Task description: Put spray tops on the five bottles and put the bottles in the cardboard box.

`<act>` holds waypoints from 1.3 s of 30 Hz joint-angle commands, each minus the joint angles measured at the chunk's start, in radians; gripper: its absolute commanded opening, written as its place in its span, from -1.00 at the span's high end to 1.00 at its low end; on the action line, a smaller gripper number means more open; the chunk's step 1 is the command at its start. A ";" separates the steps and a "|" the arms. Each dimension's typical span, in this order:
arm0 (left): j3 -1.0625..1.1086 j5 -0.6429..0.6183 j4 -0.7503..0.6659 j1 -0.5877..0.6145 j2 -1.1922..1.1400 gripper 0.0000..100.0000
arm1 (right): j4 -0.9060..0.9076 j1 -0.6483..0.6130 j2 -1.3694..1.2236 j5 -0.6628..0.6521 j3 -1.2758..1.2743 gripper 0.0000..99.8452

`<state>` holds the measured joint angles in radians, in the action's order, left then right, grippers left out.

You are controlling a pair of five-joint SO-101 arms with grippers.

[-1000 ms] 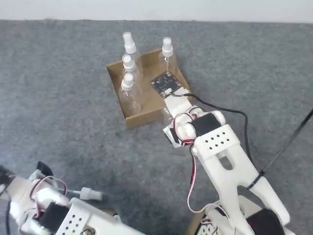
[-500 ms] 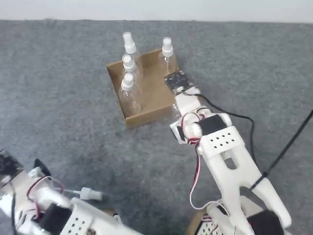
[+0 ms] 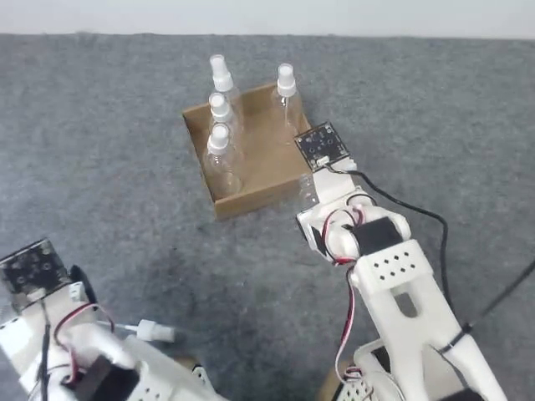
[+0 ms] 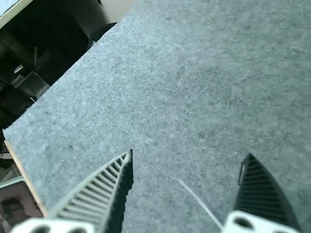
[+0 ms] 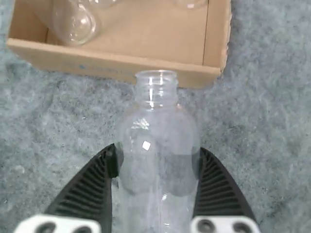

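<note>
A: Where's the capless bottle (image 5: 156, 126) relative to the cardboard box (image 5: 116, 62)?
B: Just outside one wall, near a corner, gripped on both sides by the right gripper (image 5: 158, 154). The left gripper (image 4: 187, 162) gapes wide, holding nothing.

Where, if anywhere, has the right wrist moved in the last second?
Yes. In the high view the right wrist went from over the cardboard box to beyond its right wall.

brn box (image 3: 251, 199), clr bottle (image 5: 158, 141), gry mat (image 3: 100, 167)
</note>
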<state>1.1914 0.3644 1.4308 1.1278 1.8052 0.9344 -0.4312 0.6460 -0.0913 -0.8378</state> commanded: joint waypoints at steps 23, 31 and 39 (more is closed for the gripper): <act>-0.441 0.393 0.141 -0.199 -0.760 0.35 | -0.025 0.015 0.065 0.003 0.006 0.85; -0.420 0.606 0.144 -0.201 -0.789 0.35 | -0.025 0.015 0.065 -0.012 0.006 0.85; -0.321 0.744 0.146 -0.270 -0.796 0.35 | -0.025 0.013 0.059 -0.021 0.006 0.85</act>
<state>0.8431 1.0411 1.5643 0.8976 1.0226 0.9283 -0.4312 0.6644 -0.0944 -0.8393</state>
